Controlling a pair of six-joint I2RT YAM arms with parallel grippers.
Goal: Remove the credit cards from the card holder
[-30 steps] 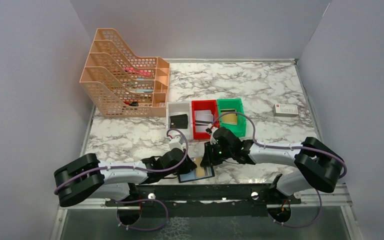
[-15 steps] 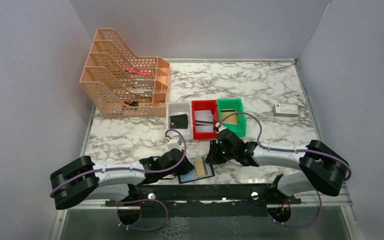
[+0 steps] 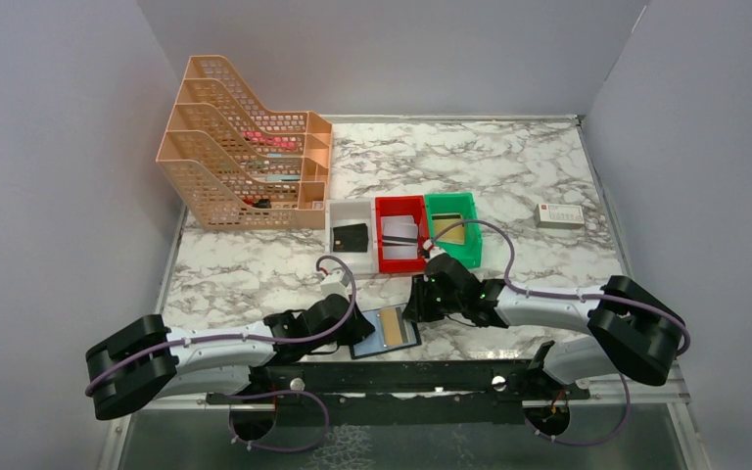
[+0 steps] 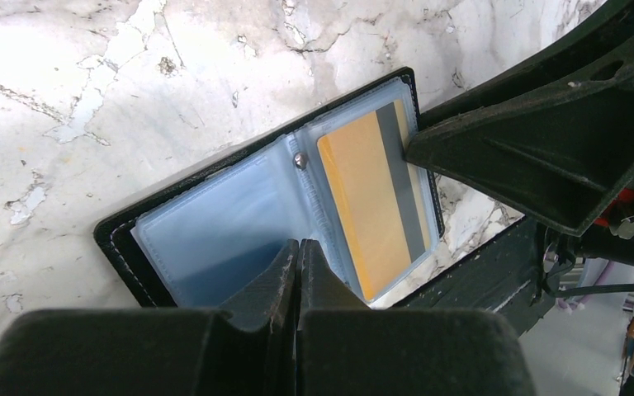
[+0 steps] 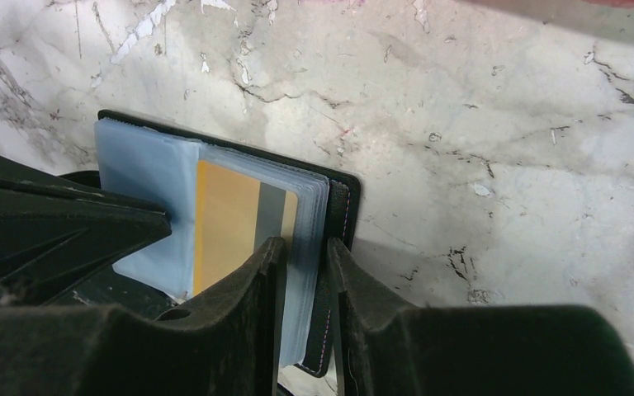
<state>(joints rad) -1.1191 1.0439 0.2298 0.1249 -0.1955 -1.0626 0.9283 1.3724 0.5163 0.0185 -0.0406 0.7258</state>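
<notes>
Located card holder [image 3: 384, 333] on marble table [image 3: 529, 166], near front edge, btw the two grippers. Found it lying open, inner face up: black cover underneath, blue-grey plastic sleeves on top. Noted one tan-gold credit card [image 4: 371, 206] w/ grey stripe, seated in a sleeve on the half nearer the right arm. Unable to confirm further cards in the sleeve stack.

Checked left gripper [image 4: 298, 247]: jaws fully closed, fingers pressed together, nothing btw them. Tips down on the blue-grey sleeve page, close to centre fold.

Checked right gripper [image 5: 301, 247]: jaws narrowly apart, astride holder's outer edge. Saw one finger [image 5: 256, 280] over card's grey stripe, the other over black cover rim, sleeve edges showing in the gap. Cannot tell whether pinching sleeves or merely resting there.

Logged elsewhere, apart from holder:
- white bin [image 3: 332, 225], red bin [image 3: 382, 250] and green bin [image 3: 472, 235] in a row mid-table
- small black square piece [image 3: 351, 236] in white bin
- orange mesh file rack [image 3: 240, 147] at rear L
- white box w/ red mark [image 3: 559, 215] at R
</notes>
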